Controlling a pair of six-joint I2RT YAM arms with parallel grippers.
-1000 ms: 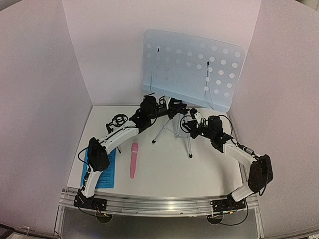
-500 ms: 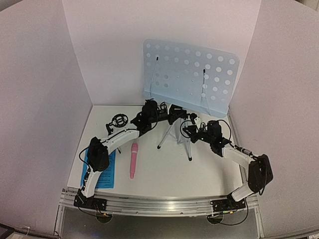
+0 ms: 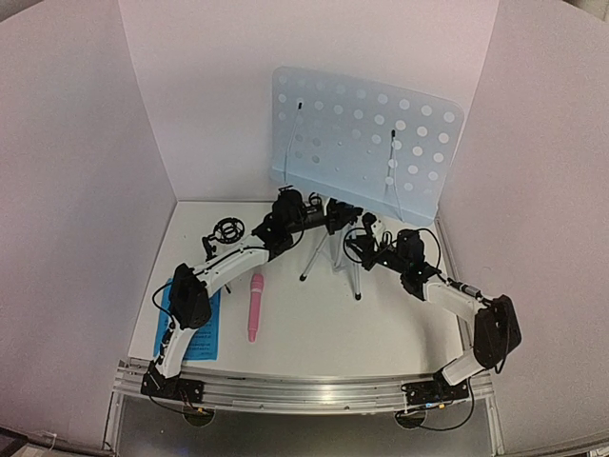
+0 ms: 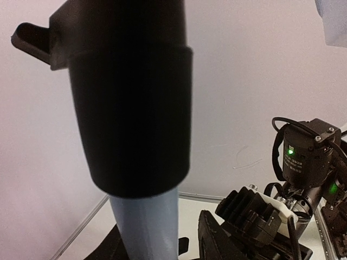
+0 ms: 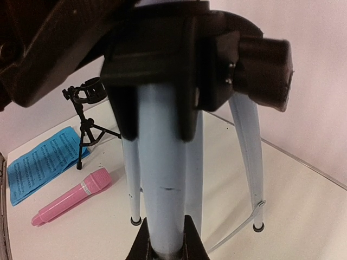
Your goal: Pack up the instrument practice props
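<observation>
- Near left on the worktop (image 3: 314, 338), the blue sheet-music pages (image 3: 206, 328) lie flat, partly under the left arm.
- The pink microphone (image 3: 255, 307) lies just right of them, not touching.
- The right gripper (image 5: 165, 246) pinches the silver pole of the music stand (image 3: 366, 143).
- The left gripper (image 3: 343, 217) sits at the pole's black collar; I cannot tell whether it is spread or clamped.
- Far left, the black mic stand (image 3: 225, 234) stands upright.
- The music stand's perforated desk rises at the far centre.

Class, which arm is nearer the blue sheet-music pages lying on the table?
Left. The left arm has its elbow over the blue sheet-music pages at the left side of the table; the right arm is across the table, well apart.
</observation>
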